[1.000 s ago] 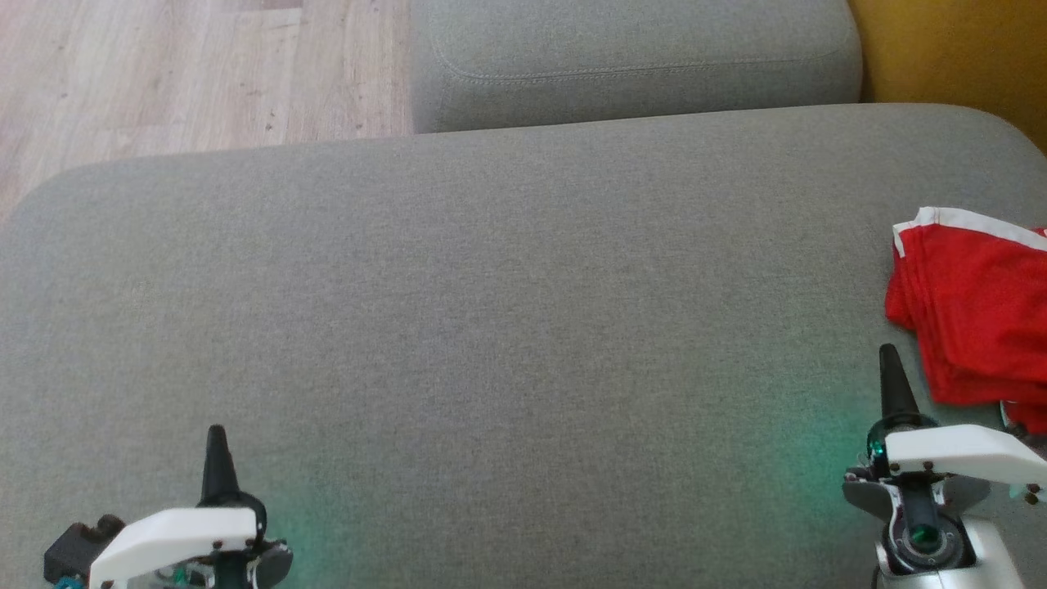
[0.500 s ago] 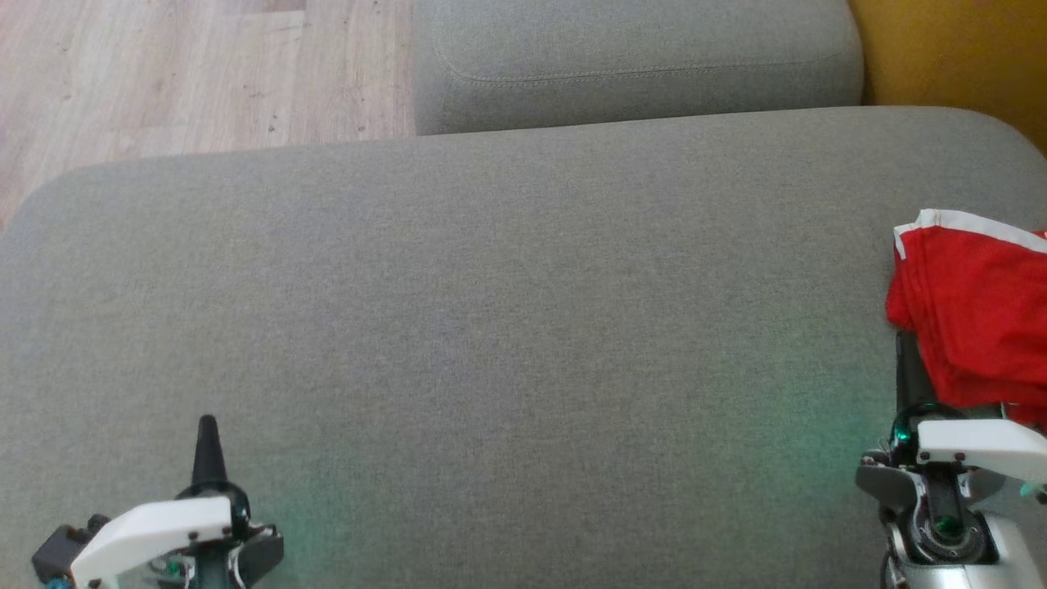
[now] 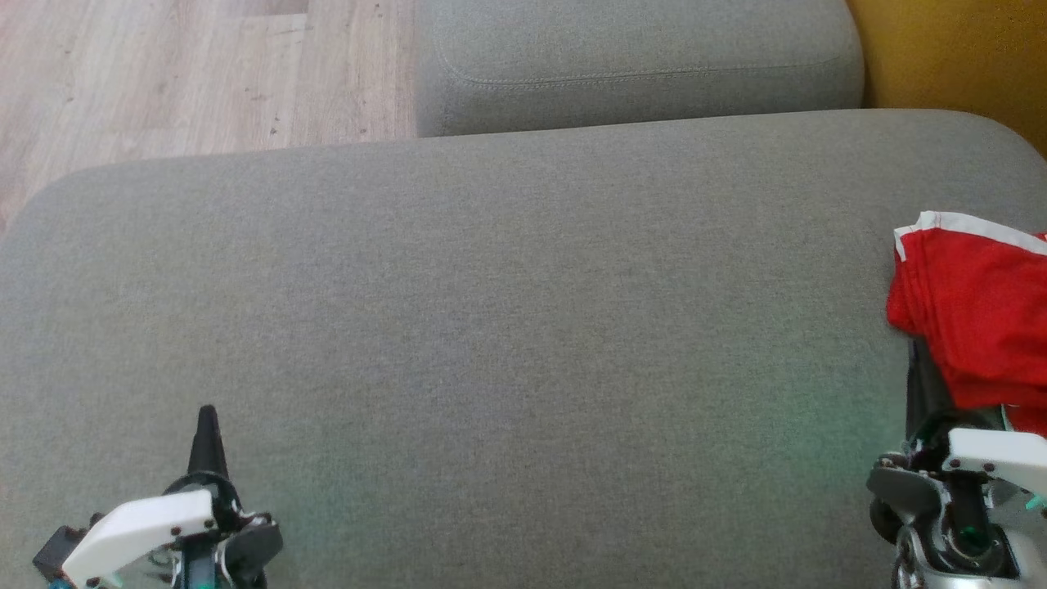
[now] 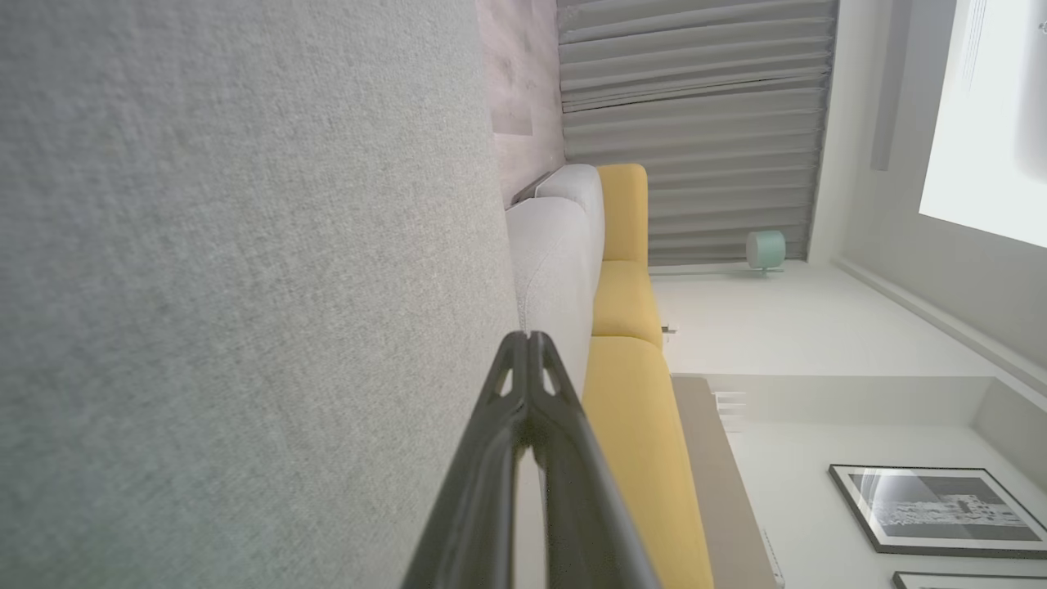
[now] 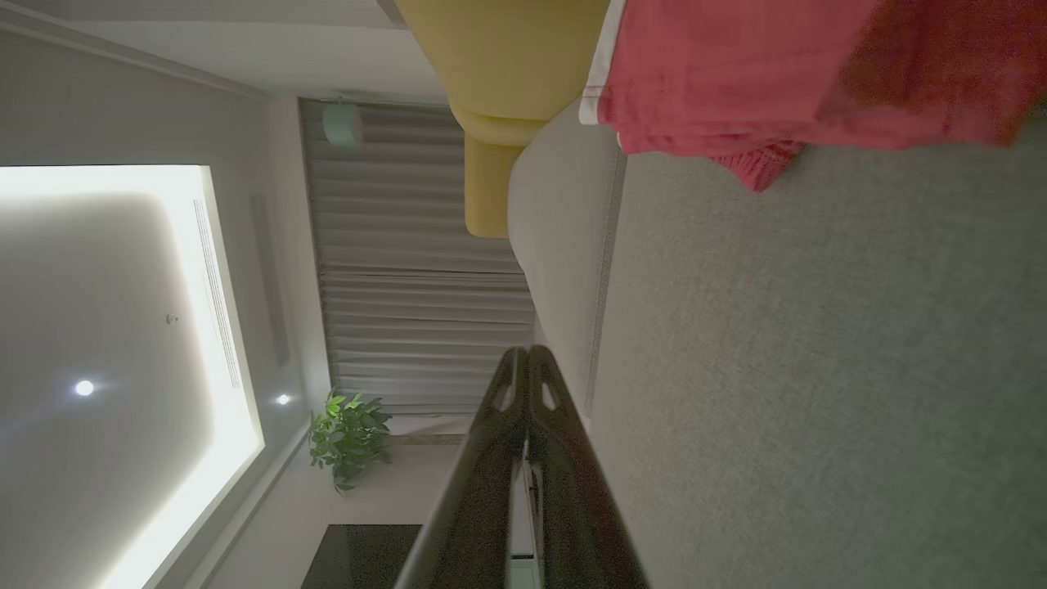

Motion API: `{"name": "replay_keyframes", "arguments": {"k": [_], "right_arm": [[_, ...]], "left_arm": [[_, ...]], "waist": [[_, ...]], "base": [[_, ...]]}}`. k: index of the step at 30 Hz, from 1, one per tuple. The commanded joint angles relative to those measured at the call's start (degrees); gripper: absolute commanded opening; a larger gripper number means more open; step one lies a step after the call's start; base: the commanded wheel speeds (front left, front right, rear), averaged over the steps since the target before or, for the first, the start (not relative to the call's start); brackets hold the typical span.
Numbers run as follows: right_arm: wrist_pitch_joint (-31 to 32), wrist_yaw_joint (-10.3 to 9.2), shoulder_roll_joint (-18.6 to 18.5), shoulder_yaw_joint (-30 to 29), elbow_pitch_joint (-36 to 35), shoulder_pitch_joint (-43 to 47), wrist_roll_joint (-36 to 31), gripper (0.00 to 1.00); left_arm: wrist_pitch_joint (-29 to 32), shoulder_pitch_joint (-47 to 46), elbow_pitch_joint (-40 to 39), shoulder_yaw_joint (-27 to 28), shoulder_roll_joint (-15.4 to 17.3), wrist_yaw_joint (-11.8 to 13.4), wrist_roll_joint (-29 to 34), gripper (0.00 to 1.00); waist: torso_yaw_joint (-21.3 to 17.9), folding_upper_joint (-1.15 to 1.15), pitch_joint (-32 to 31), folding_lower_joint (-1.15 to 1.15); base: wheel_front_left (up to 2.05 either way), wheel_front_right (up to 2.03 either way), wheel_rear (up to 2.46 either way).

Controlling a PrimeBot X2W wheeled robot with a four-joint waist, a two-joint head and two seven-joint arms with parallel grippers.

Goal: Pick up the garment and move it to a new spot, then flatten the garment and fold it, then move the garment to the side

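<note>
Shifted the right gripper rightward, close beside the folded red garment, fingers shut like the left gripper's; now push low and evenly, keeping folds intact.

Red garment lies folded at grey sofa cushion's right edge.

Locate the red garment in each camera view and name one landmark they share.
Head view: red garment at the right edge, on the grey cushion.
Right wrist view: red garment at top right, on that cushion.
Left wrist view: grey cushion at left, yellow sofa beyond.
Shared landmark: the yellow sofa.
</note>
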Motion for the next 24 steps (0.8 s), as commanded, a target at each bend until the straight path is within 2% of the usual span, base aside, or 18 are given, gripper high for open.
{"name": "replay_keyframes", "arguments": {"k": [1, 6, 24], "right_arm": [[0.60, -0.04, -0.16, 0.80, -2.89, -1.31, 1.87, 0.00], [1.34, -0.04, -0.15, 0.46, -3.97, -0.95, 4.93, 0.00], [1.34, -0.04, -0.15, 0.46, -3.97, -0.95, 4.93, 0.00]], "left_arm": [[0.63, -2.86, -2.35, 2.31, 0.66, -0.68, -1.52, 0.00], [1.39, -2.93, -2.87, 2.62, 0.68, -0.85, -4.41, 0.00], [1.39, -2.93, -2.87, 2.62, 0.68, -0.85, -4.41, 0.00]], "waist": [[0.01, 0.00, -0.02, 0.00], [0.06, 0.00, -0.09, 0.00], [0.06, 0.00, -0.09, 0.00]], "base": [[0.00, 0.00, 0.00], [0.00, 0.00, 0.00], [0.00, 0.00, 0.00]]}}
